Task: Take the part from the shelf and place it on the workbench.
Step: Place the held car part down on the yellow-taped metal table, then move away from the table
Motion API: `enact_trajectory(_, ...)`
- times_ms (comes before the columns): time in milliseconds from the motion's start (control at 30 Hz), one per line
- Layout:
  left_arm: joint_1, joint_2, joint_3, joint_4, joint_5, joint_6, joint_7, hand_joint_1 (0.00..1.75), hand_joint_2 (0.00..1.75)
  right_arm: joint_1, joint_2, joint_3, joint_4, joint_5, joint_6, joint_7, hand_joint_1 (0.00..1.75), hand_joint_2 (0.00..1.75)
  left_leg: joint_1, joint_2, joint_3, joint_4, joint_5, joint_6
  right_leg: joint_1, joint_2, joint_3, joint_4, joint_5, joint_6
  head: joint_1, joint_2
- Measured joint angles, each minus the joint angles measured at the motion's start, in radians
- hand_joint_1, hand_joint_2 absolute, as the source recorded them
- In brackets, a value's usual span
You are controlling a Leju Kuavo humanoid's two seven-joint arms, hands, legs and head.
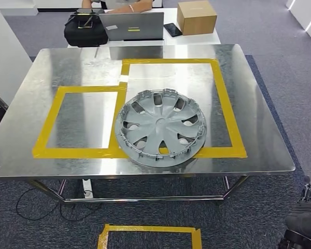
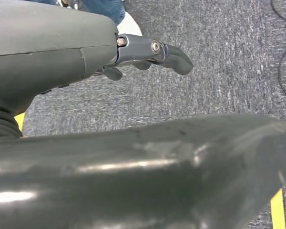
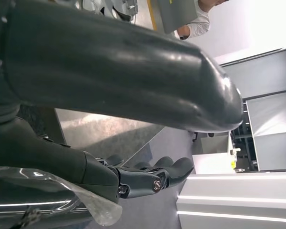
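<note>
On the steel bench (image 1: 25, 135), across the yellow tape (image 1: 48, 124) near its front edge, lies the grey wheel cover (image 1: 160, 127), flat and free of both hands. It looks like light, thin moulded plastic: fairly stiff, smooth on the face, with brittle clips round the rim. The openings between spokes or the rim edge would give the surest hold. Low at the bench's right corner hangs the right hand (image 1: 308, 207), fingers loosely extended, holding nothing. Over the carpet, the left hand (image 2: 148, 52) hangs with fingers apart, also empty.

Glossy dark-grey thumb (image 3: 134, 67) — darker fingers (image 3: 148, 179), silver screws.
</note>
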Motion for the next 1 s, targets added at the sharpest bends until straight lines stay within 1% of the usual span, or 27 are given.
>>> enact_trajectory(33,-0.002,0.000,0.000,0.000,-0.001,0.000,0.000,0.00,0.00,-0.001,0.001,-0.002,0.000,0.001,0.001,0.000,0.00,0.00,-0.003,0.000,0.024,-0.046,0.011,0.005,0.001,-0.001,-0.004,0.001,0.006,0.004,0.000,0.000)
enact_trajectory(67,-0.004,0.000,0.000,0.000,-0.002,0.000,-0.001,0.00,0.00,-0.002,0.003,-0.004,0.000,0.002,0.003,0.001,0.00,0.00,-0.005,0.000,0.031,-0.066,0.015,0.009,0.001,-0.001,-0.007,0.000,0.013,0.010,0.001,0.000)
enact_trajectory(133,-0.003,-0.001,0.000,0.000,-0.004,0.000,-0.001,0.00,0.00,-0.003,0.006,-0.009,-0.001,0.005,0.006,0.001,0.00,0.00,-0.007,0.001,0.022,-0.069,0.030,0.017,-0.001,-0.002,-0.010,-0.002,0.025,0.023,0.001,0.000)
enact_trajectory(167,-0.002,-0.001,0.000,0.000,-0.005,0.000,-0.001,0.00,0.00,-0.004,0.007,-0.011,-0.001,0.006,0.007,0.001,0.00,0.00,-0.005,0.003,0.016,-0.071,0.040,0.023,-0.002,-0.001,-0.015,0.001,0.020,0.029,0.001,0.000)
enact_trajectory(200,-0.002,-0.002,0.000,0.000,-0.006,0.000,-0.001,0.00,0.00,-0.003,0.008,-0.014,-0.002,0.007,0.008,0.001,0.00,0.00,-0.003,0.005,0.008,-0.075,0.051,0.029,-0.003,0.001,-0.025,0.017,-0.002,0.034,0.002,0.000)
enact_trajectory(233,-0.003,-0.002,0.000,0.000,-0.007,0.000,-0.001,0.00,0.00,-0.003,0.009,-0.016,-0.002,0.008,0.009,0.001,0.00,0.00,-0.001,0.007,-0.004,-0.078,0.062,0.033,-0.004,0.002,-0.040,0.053,-0.041,0.038,0.004,0.000)
enact_trajectory(300,-0.004,-0.002,0.001,0.000,-0.009,-0.001,-0.001,0.00,0.00,-0.004,0.011,-0.020,-0.002,0.009,0.010,0.002,0.00,0.00,-0.002,0.009,-0.029,-0.075,0.079,0.037,-0.004,0.002,-0.071,0.170,-0.139,0.042,0.008,0.000)
enact_trajectory(333,-0.003,-0.002,0.001,0.000,-0.010,-0.002,-0.001,0.00,0.00,-0.005,0.011,-0.022,-0.002,0.009,0.010,0.002,0.00,0.00,-0.003,0.010,-0.043,-0.073,0.088,0.036,-0.004,0.002,-0.077,0.226,-0.166,0.041,0.008,0.000)
enact_trajectory(367,-0.003,-0.002,0.001,0.000,-0.010,-0.003,-0.001,0.00,0.00,-0.005,0.011,-0.024,-0.002,0.010,0.011,0.002,0.00,0.00,-0.004,0.010,-0.056,-0.070,0.096,0.035,-0.004,0.002,-0.071,0.257,-0.169,0.040,0.008,0.000)
enact_trajectory(400,-0.003,-0.003,0.001,0.000,-0.010,-0.003,-0.001,0.00,0.00,-0.005,0.011,-0.027,-0.002,0.010,0.012,0.002,0.00,0.00,-0.005,0.011,-0.070,-0.066,0.104,0.034,-0.003,0.002,-0.048,0.254,-0.149,0.038,0.009,0.000)
enact_trajectory(433,-0.003,-0.003,0.001,0.000,-0.010,-0.004,-0.001,0.00,0.00,-0.005,0.011,-0.029,-0.002,0.010,0.012,0.003,0.00,0.00,-0.005,0.011,-0.082,-0.061,0.111,0.033,-0.003,0.002,-0.007,0.215,-0.120,0.036,0.008,0.000)
enact_trajectory(467,-0.004,-0.003,0.001,0.000,-0.010,-0.004,-0.001,0.00,0.00,-0.006,0.011,-0.030,-0.002,0.010,0.013,0.002,0.00,0.00,-0.005,0.011,-0.092,-0.055,0.116,0.030,-0.003,0.002,0.045,0.147,-0.101,0.034,0.009,0.000)
enact_trajectory(500,-0.004,-0.003,0.001,0.000,-0.010,-0.004,-0.001,0.00,0.00,-0.007,0.011,-0.032,-0.002,0.010,0.014,0.002,0.00,0.00,-0.006,0.011,-0.100,-0.049,0.121,0.026,-0.002,0.003,0.102,0.070,-0.095,0.032,0.009,0.000)
enact_trajectory(533,-0.004,-0.003,0.001,0.000,-0.010,-0.004,-0.001,0.00,0.00,-0.008,0.011,-0.032,-0.003,0.011,0.015,0.002,0.00,0.00,-0.007,0.011,-0.105,-0.045,0.127,0.022,-0.001,0.003,0.143,0.009,-0.099,0.030,0.008,0.000)
enact_trajectory(567,-0.004,-0.003,0.001,0.000,-0.010,-0.004,-0.001,0.00,0.00,-0.009,0.012,-0.032,-0.004,0.011,0.016,0.002,0.00,0.00,-0.008,0.011,-0.108,-0.042,0.133,0.017,0.001,0.004,0.164,-0.031,-0.109,0.028,0.009,0.000)
enact_trajectory(600,-0.004,-0.003,0.001,0.000,-0.010,-0.004,-0.001,0.00,0.00,-0.009,0.012,-0.033,-0.004,0.012,0.017,0.002,0.00,0.00,-0.009,0.011,-0.111,-0.041,0.140,0.012,0.003,0.004,0.169,-0.045,-0.113,0.025,0.009,0.000)
enact_trajectory(633,-0.004,-0.003,0.001,0.000,-0.010,-0.004,-0.001,0.00,0.00,-0.009,0.014,-0.033,-0.005,0.014,0.018,0.002,0.00,0.00,-0.008,0.010,-0.113,-0.040,0.144,0.007,0.003,0.003,0.161,-0.046,-0.109,0.019,0.009,0.000)
enact_trajectory(667,-0.003,-0.002,0.001,0.000,-0.010,-0.005,-0.002,0.00,0.00,-0.009,0.015,-0.034,-0.005,0.015,0.020,0.003,0.00,0.00,-0.006,0.009,-0.116,-0.035,0.136,0.002,0.003,0.002,0.153,-0.046,-0.104,0.011,0.009,0.000)
enact_trajectory(700,-0.002,-0.002,0.001,0.000,-0.010,-0.005,-0.002,0.00,0.00,-0.010,0.016,-0.035,-0.005,0.017,0.021,0.003,0.00,0.00,-0.005,0.008,-0.122,-0.019,0.113,-0.004,0.002,0.000,0.146,-0.047,-0.097,0.002,0.008,0.000)
enact_trajectory(767,-0.001,-0.002,0.001,0.000,-0.010,-0.005,-0.002,0.00,0.00,-0.010,0.020,-0.036,-0.005,0.019,0.024,0.003,0.00,0.00,-0.002,0.007,-0.143,0.067,0.022,-0.014,0.003,-0.004,0.128,-0.047,-0.080,-0.012,0.005,0.000)
enact_trajectory(800,-0.001,-0.002,0.001,0.000,-0.010,-0.005,-0.002,0.00,0.00,-0.010,0.022,-0.037,-0.005,0.020,0.025,0.003,0.00,0.00,-0.002,0.007,-0.155,0.132,-0.025,-0.017,0.004,-0.005,0.118,-0.046,-0.071,-0.016,0.004,0.000)
enact_trajectory(833,-0.001,-0.002,0.001,0.000,-0.010,-0.005,-0.003,0.00,0.00,-0.010,0.023,-0.037,-0.005,0.020,0.026,0.003,0.00,0.00,-0.002,0.007,-0.164,0.191,-0.057,-0.018,0.007,-0.005,0.109,-0.045,-0.063,-0.017,0.004,0.000)
enact_trajectory(867,-0.001,-0.002,0.001,0.000,-0.010,-0.005,-0.003,0.00,0.00,-0.010,0.024,-0.037,-0.005,0.020,0.027,0.003,0.00,0.00,-0.002,0.007,-0.162,0.229,-0.065,-0.017,0.009,-0.006,0.099,-0.042,-0.054,-0.018,0.004,0.000)
enact_trajectory(900,-0.001,-0.002,0.001,0.000,-0.010,-0.005,-0.003,0.00,0.00,-0.010,0.024,-0.037,-0.005,0.021,0.027,0.003,0.00,0.00,-0.003,0.007,-0.147,0.232,-0.051,-0.013,0.012,-0.006,0.089,-0.039,-0.047,-0.018,0.004,0.000)
enact_trajectory(933,-0.001,-0.002,0.001,0.000,-0.011,-0.005,-0.003,0.00,0.00,-0.010,0.025,-0.037,-0.005,0.021,0.027,0.003,0.00,0.00,-0.005,0.007,-0.114,0.195,-0.023,-0.006,0.016,-0.006,0.079,-0.034,-0.040,-0.019,0.004,0.000)
enact_trajectory(967,-0.002,-0.002,0.001,0.000,-0.011,-0.005,-0.003,0.00,0.00,-0.010,0.025,-0.037,-0.006,0.022,0.027,0.003,0.00,0.00,-0.008,0.007,-0.067,0.128,0.007,0.005,0.018,-0.005,0.068,-0.029,-0.034,-0.019,0.004,0.000)
enact_trajectory(1000,-0.002,0.000,0.001,0.000,-0.011,-0.005,-0.003,0.00,0.00,-0.010,0.027,-0.038,-0.006,0.022,0.027,0.003,0.00,0.00,-0.013,0.007,-0.019,0.052,0.025,0.020,0.022,-0.006,0.060,-0.025,-0.029,-0.018,0.005,0.000)
